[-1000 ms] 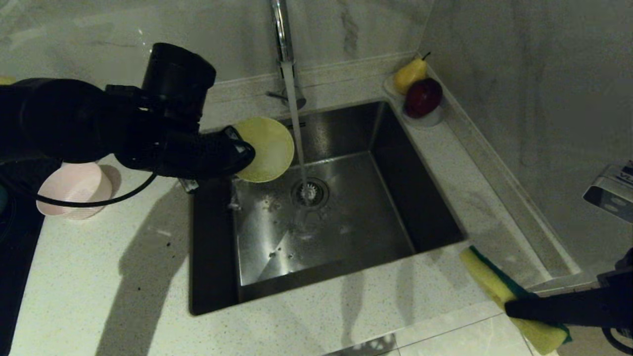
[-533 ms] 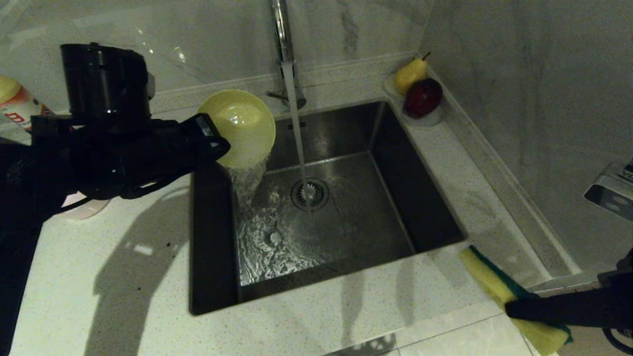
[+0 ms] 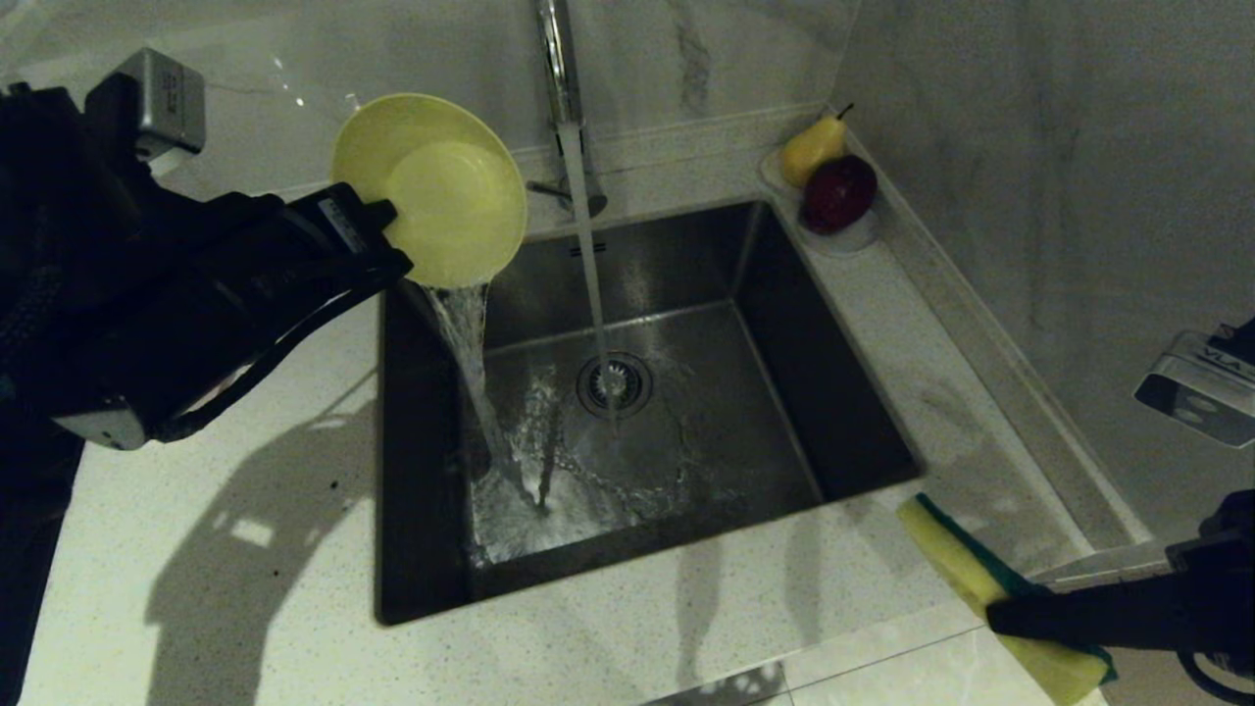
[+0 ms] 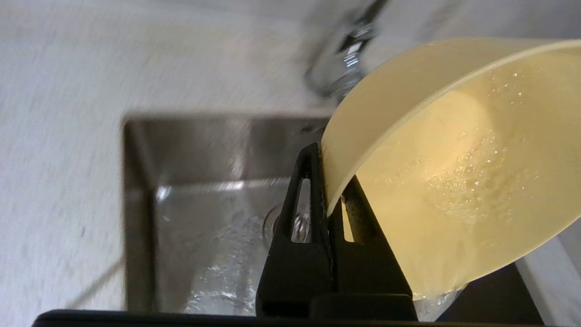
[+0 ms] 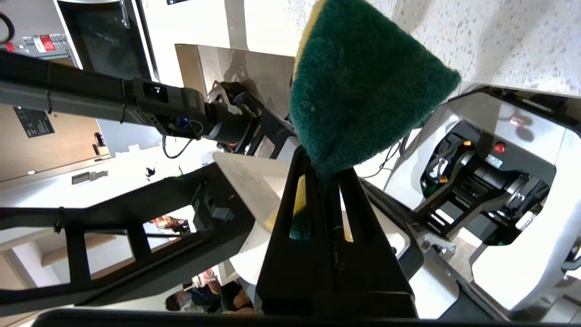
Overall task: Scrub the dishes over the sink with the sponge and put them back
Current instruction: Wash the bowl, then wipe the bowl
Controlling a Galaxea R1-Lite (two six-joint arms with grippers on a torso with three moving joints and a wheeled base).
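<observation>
Head view showed the square steel sink (image 3: 686, 392), glossy and wet, under the running chrome faucet (image 3: 561, 69). Over its left rim my left claw (image 3: 387, 240) pinched the rim of the smooth yellow bowl (image 3: 431, 186); within the last second I had raised and tipped it, spilling rinse water, so I judged rinsing nearly finished. My right claw (image 3: 1000, 616) pinched the coarse green-and-yellow sponge (image 3: 956, 559) by the sink's near-right corner.

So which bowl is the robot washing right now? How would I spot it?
Find the big steel sink with the tap running into it. At its back left corner, the left gripper pinches the rim of the yellow bowl, held up in the air. It is tipped on its side, with water pouring out of it into the sink.
</observation>
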